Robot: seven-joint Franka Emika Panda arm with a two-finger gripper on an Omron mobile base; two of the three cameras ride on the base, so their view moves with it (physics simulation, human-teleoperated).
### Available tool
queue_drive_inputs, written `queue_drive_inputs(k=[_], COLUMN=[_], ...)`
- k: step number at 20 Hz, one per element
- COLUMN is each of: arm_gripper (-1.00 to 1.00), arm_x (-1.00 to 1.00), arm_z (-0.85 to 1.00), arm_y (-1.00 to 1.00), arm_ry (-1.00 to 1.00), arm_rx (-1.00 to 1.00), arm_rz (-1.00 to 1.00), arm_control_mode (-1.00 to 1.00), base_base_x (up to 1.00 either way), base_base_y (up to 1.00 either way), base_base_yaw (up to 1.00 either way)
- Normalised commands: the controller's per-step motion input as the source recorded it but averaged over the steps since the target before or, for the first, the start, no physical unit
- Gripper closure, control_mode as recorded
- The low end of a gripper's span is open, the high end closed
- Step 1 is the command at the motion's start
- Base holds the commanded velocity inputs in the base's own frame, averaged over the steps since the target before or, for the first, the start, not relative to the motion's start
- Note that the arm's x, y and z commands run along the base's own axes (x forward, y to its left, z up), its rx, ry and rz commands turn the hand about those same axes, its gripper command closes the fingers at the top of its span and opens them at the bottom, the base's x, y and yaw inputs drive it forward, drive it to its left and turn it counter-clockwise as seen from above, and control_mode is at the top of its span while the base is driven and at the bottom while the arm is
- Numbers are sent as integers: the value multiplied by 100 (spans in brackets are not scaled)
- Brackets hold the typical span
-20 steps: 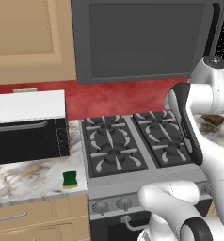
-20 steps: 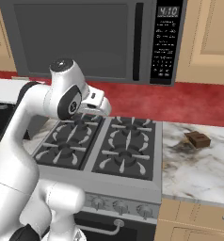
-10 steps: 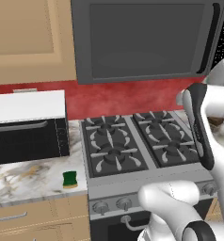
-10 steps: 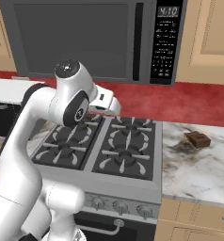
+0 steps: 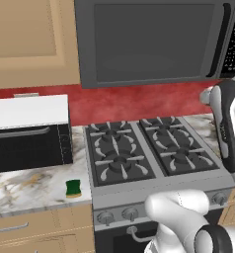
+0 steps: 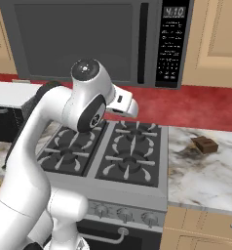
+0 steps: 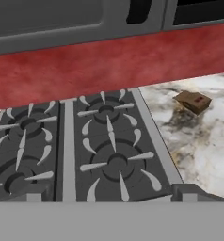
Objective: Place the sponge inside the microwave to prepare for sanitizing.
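Observation:
The sponge (image 5: 73,188), green on top, lies on the marble counter left of the stove, near the front edge. The microwave (image 5: 149,42) hangs above the stove with its door shut; its dark handle (image 6: 143,42) runs beside the button panel (image 6: 169,45). My gripper (image 6: 131,108) hovers near the stove's front edge, below the microwave and far to the right of the sponge. In the hand view the two fingertips (image 7: 35,191) stand wide apart with nothing between them, so the gripper (image 7: 114,192) is open and looks down over the right-hand burners.
A black oven box with a white top (image 5: 28,132) stands on the counter behind the sponge. The stove (image 5: 149,153) has several burners. A small brown object (image 6: 204,144) lies on the marble counter to the stove's right. Wooden cabinets flank the microwave.
My hand has swung to the right above the stove, and the arm's upper link has moved right in the left base view. The gripper stays open; the sponge has not moved.

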Motion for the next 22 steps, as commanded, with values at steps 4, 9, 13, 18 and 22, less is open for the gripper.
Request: queue_drive_inputs(k=[4,9,13,18,22], arm_gripper=[-100,-100,-100,-100,-100], arm_x=[-3,-15,-18,-5,0], arm_z=[63,36,23,19,27], arm_y=[-3,0,0,-1,-1], arm_ry=[0,-3,-6,-14,-8], arm_rx=[-1,-2,0,0,0], arm_rz=[0,-8,-6,-3,-1], arm_control_mode=[-100,-100,-100,-100,-100], base_base_x=[0,0,0,0,0], base_base_y=[0,0,0,0,0], base_base_yaw=[0,0,0,0,0])
